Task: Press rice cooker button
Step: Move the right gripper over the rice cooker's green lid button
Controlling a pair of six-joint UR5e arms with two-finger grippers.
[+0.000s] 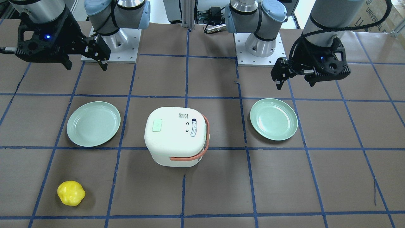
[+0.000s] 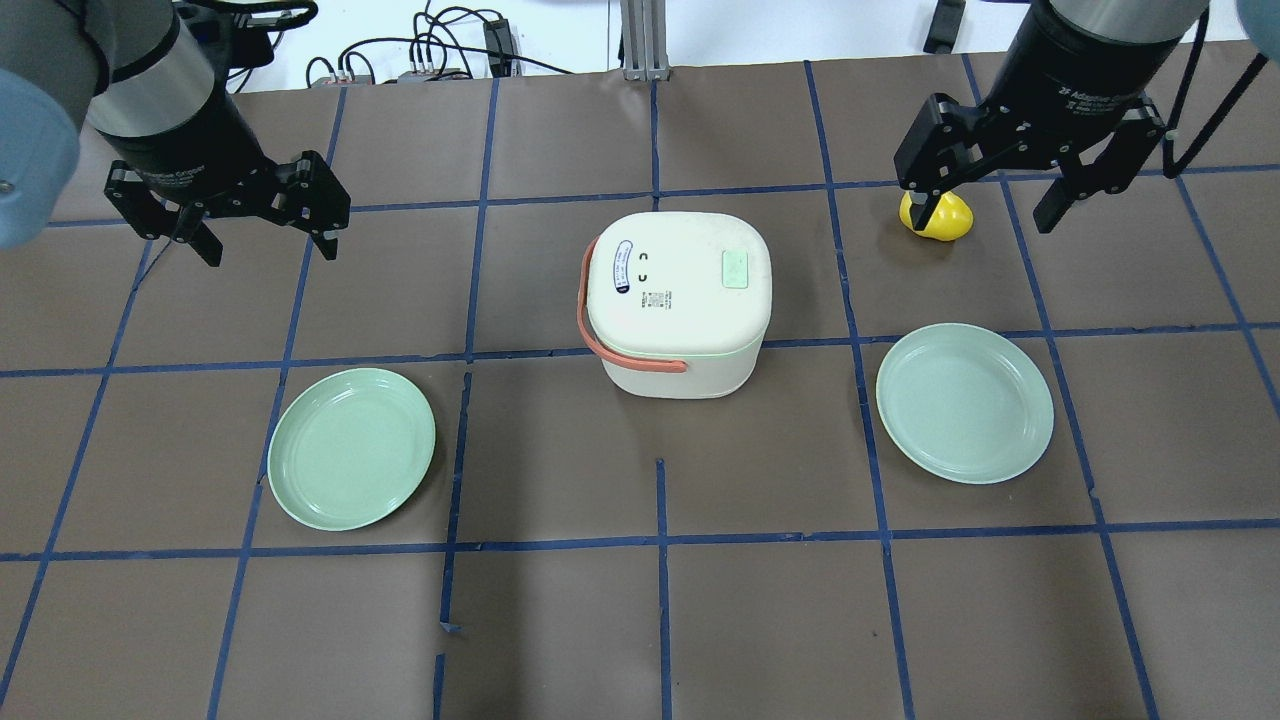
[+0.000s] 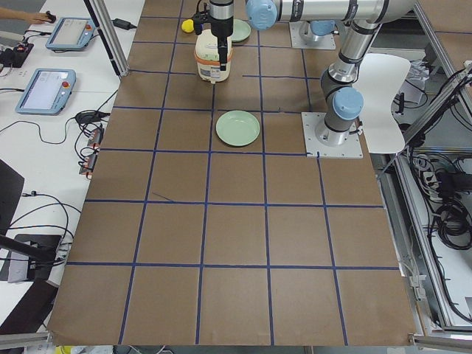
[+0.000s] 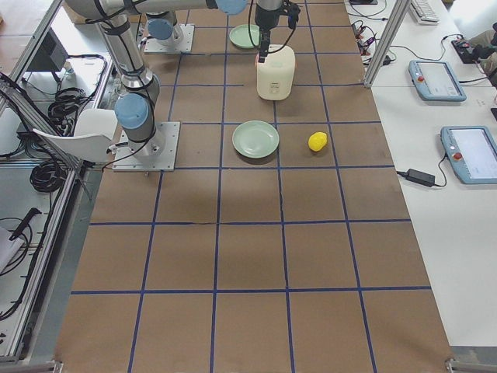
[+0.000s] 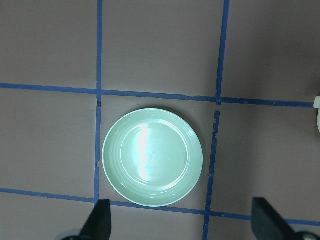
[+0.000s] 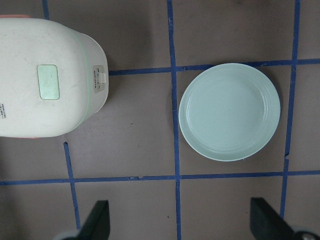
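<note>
Nearest the robot: left plate (image 2: 351,449) and right plate (image 2: 964,402), both green. Mid-table between them: white rice cooker (image 2: 680,300), green lid button (image 2: 736,268) facing up. Left gripper (image 2: 270,248) and right gripper (image 2: 988,215) hover, fingers spread, empty. Farthest: yellow pepper (image 2: 950,218).

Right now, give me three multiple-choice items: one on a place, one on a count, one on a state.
1. The rice cooker is: A) between the two plates B) on a plate C) tipped over.
2. Plates in view: A) one B) two C) three.
3. The left gripper and right gripper are: A) shut on plates B) pressing the cooker C) open and empty.
Key: 1 A, a plate lies on each side; 2 B, two green ones show; 3 C, both spread wide, nothing held.
</note>
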